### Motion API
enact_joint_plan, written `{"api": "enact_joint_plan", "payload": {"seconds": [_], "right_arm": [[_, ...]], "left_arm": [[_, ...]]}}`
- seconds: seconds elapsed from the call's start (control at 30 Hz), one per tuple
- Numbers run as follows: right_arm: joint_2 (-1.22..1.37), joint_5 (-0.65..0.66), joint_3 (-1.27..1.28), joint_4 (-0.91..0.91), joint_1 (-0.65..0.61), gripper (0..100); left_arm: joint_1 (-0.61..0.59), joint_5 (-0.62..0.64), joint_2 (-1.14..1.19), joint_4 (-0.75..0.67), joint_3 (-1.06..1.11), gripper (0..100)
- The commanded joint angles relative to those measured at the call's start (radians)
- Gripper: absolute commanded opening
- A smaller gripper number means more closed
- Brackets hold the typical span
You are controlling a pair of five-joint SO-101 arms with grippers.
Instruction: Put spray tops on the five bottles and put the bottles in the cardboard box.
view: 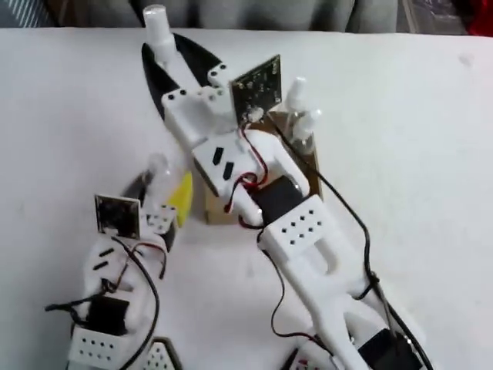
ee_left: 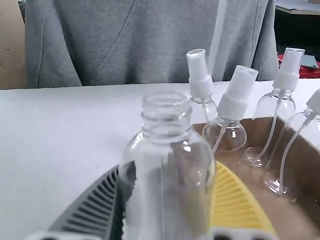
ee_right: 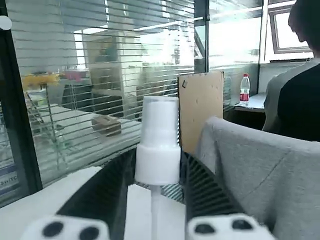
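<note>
Table: right gripper aloft on spray top, left gripper on bottle.

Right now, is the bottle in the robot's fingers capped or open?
Open. The bottle shows a bare threaded neck between the left fingers; the right fingers hold a spray top.
</note>
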Motion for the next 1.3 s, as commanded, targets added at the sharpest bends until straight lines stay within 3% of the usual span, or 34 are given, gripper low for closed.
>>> {"api": "enact_joint_plan", "payload": {"seconds": [0.0, 0.93, 1.07, 1.27], "right_arm": [[-0.007, 0.012, -0.066, -0.028, -0.033, 1.6], [0.077, 0.006, -0.057, -0.025, -0.094, 1.6], [0.077, 0.003, -0.064, 0.114, -0.104, 1.7], [0.031, -0.101, -0.064, 0.275, -0.108, 1.7]], "left_arm": [[0.005, 0.011, -0.013, 0.012, -0.002, 2], [0.005, 0.011, -0.013, 0.046, -0.002, 2], [0.005, 0.011, -0.013, 0.046, -0.002, 2], [0.005, 0.011, -0.013, 0.046, -0.002, 2]]}}
